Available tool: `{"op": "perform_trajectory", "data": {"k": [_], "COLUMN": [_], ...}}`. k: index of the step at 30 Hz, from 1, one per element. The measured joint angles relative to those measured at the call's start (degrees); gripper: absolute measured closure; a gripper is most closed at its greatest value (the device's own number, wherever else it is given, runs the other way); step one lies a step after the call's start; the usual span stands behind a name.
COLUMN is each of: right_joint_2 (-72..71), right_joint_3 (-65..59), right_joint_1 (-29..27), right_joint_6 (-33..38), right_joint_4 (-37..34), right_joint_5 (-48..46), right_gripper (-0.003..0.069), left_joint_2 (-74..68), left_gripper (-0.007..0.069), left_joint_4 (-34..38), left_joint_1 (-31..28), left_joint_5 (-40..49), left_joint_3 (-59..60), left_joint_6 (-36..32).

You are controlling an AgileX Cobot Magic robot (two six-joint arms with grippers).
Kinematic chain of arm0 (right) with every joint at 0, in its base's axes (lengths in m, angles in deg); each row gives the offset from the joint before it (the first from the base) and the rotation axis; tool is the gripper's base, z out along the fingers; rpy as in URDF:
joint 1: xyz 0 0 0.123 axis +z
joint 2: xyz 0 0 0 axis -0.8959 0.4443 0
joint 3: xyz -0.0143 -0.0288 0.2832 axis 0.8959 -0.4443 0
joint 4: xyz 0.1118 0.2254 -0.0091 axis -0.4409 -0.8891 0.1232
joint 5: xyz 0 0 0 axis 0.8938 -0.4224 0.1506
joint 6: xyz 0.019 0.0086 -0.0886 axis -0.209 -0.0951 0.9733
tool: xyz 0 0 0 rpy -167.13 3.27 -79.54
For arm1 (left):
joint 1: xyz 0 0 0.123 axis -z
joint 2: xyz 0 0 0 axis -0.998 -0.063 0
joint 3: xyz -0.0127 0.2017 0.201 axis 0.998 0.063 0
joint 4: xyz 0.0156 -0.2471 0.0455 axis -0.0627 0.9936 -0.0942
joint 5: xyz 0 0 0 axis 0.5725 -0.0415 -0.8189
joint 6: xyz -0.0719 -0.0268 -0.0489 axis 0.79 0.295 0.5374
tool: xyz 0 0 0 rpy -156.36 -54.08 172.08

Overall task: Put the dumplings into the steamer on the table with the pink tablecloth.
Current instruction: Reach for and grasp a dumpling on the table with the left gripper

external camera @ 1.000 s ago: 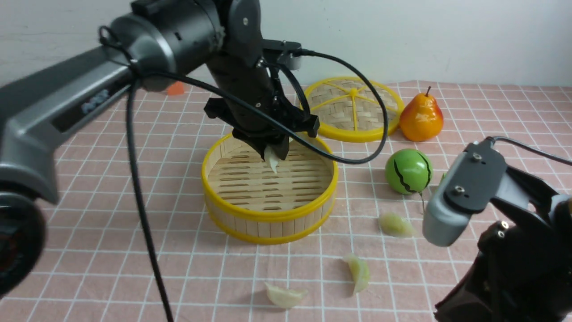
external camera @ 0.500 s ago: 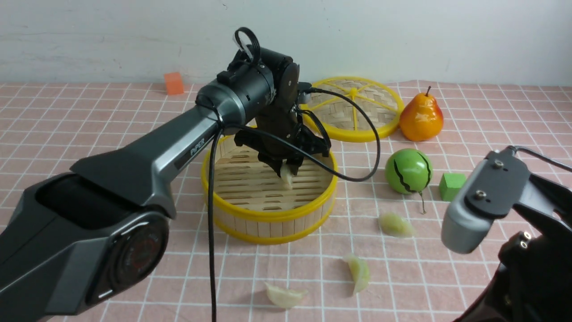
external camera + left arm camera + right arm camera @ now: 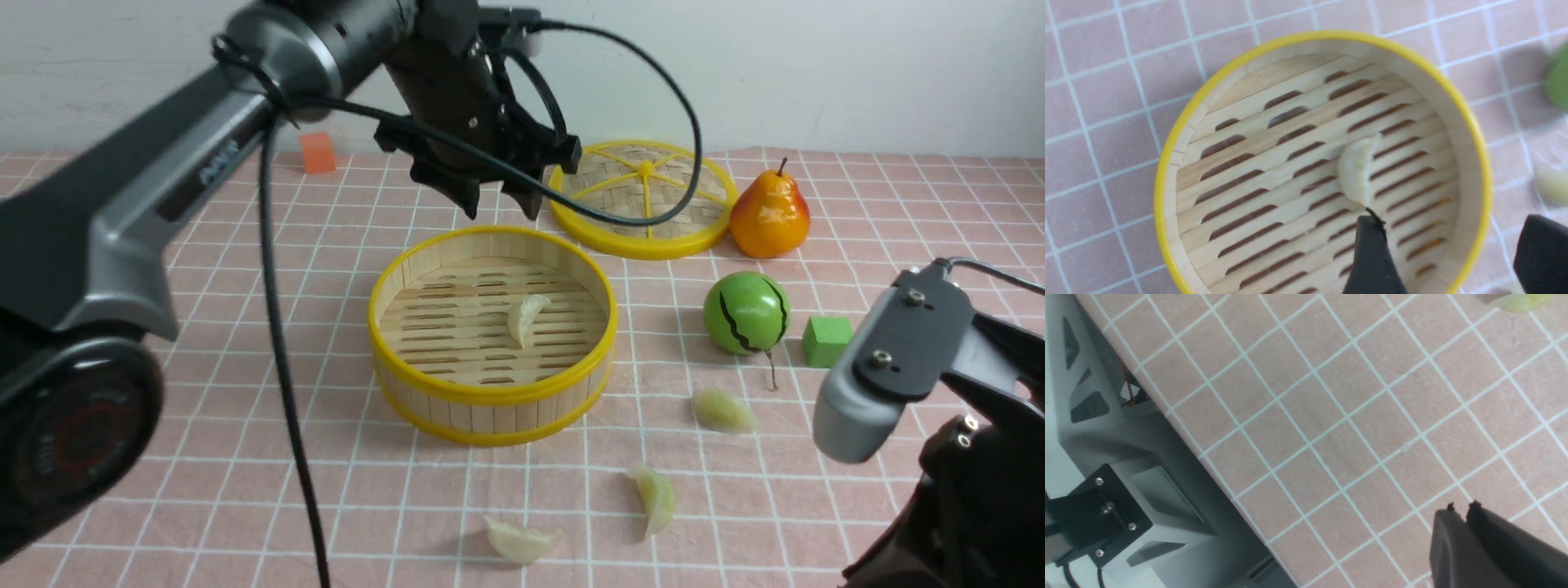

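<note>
The left gripper [image 3: 500,204] hung above the far rim of the steamer [image 3: 490,398] with its jaws spread apart and nothing between them. In the left wrist view its two black fingers [image 3: 1372,257] stood wide of each other, one over the slatted floor and the other outside the rim.

One dumpling [image 3: 522,317] lay inside the steamer on the slats, a little right of the middle. It was clear of the wall and apart from the gripper.

The other three dumplings lay outside on the pink tablecloth [image 3: 204,327]. One [image 3: 722,411] was near the steamer's right side, and one [image 3: 657,498] was closer to the camera. The last [image 3: 522,541] was close to the front edge, well apart from the steamer.

The right gripper [image 3: 1462,508] was raised on the near right, over bare cloth. Its fingers were pressed together and held nothing. A yellow-green dumpling [image 3: 1515,298] just showed at the edge of the right wrist view, well apart from those fingers.

Behind the steamer to the right lay a flat woven lid [image 3: 645,196], with a pear [image 3: 769,214] just beside its right rim. A green ball [image 3: 745,313] sat to the right of the steamer, with a green cube [image 3: 826,340] near it on the far side from the steamer. An orange cube [image 3: 317,153] sat far back on the left.
</note>
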State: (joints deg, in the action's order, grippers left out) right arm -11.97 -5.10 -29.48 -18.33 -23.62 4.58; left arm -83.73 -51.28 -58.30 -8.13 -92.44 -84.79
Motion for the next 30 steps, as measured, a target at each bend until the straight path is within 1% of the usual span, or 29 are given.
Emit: {"op": "perform_trajectory", "data": {"k": [2, 3, 4, 6, 9, 11, 13, 14, 15, 16, 20, 24, 30], "right_joint_2": [-0.43, -1.00, -1.75, -4.00, -8.91, -12.04, -16.59, -17.00, -19.78, -22.09, -28.23, -31.25, -32.05], "right_joint_3": [0.00, 0.00, 0.00, 0.00, 0.00, 0.00, 0.00, 0.00, 0.00, 0.00, -1.10, -3.95, -7.88], "right_joint_1": [0.00, 0.00, 0.00, 0.00, 0.00, 0.00, 0.00, 0.00, 0.00, 0.00, 0.00, 0.00, 0.00], "right_joint_6": [-0.85, -1.64, -2.35, -4.61, -7.96, -9.78, -11.93, -11.93, -12.58, -12.95, -13.35, -13.42, -14.95], "right_joint_4": [1.26, 2.48, 3.37, 6.25, 10.59, 13.03, 15.83, 16.02, 17.10, 17.58, 18.02, 18.04, 18.04], "right_joint_5": [0.00, 0.05, 0.05, 0.05, 0.05, -0.12, -0.35, -0.35, -0.48, -0.58, -0.84, -1.47, -1.82], "right_gripper": [0.0603, 0.0602, 0.0601, 0.0597, 0.0594, 0.0592, 0.0588, 0.0587, 0.0585, 0.0585, 0.0582, 0.0577, 0.0575], "left_joint_2": [3.58, 6.30, 7.94, 11.28, 14.69, 15.64, 16.00, 16.00, 15.85, 15.44, 12.72, 10.31, 6.97], "left_gripper": [0.0180, 0.0180, 0.0180, 0.0180, 0.0180, 0.0180, 0.0182, 0.0182, 0.0189, 0.0197, 0.0228, 0.0256, 0.0267], "left_joint_4": [1.26, 2.48, 3.36, 4.93, 5.37, 5.12, 4.55, 4.55, 4.55, 4.46, 4.12, 4.97, 6.35], "left_joint_1": [0.78, 1.66, 2.29, 4.21, 6.68, 7.85, 8.96, 9.01, 9.23, 9.28, 9.28, 9.28, 9.28], "left_joint_5": [0.21, 0.26, 0.33, 0.37, 0.37, 0.04, -1.49, -1.67, -3.08, -4.07, -6.70, -9.62, -11.64], "left_joint_3": [3.23, 7.55, 9.53, 17.45, 27.99, 33.63, 40.39, 40.39, 43.70, 45.12, 47.13, 47.18, 47.18], "left_joint_6": [-4.58, -10.23, -13.37, -20.79, -31.20, -36.02, -43.61, -44.18, -47.80, -49.73, -52.52, -52.75, -52.92]}}
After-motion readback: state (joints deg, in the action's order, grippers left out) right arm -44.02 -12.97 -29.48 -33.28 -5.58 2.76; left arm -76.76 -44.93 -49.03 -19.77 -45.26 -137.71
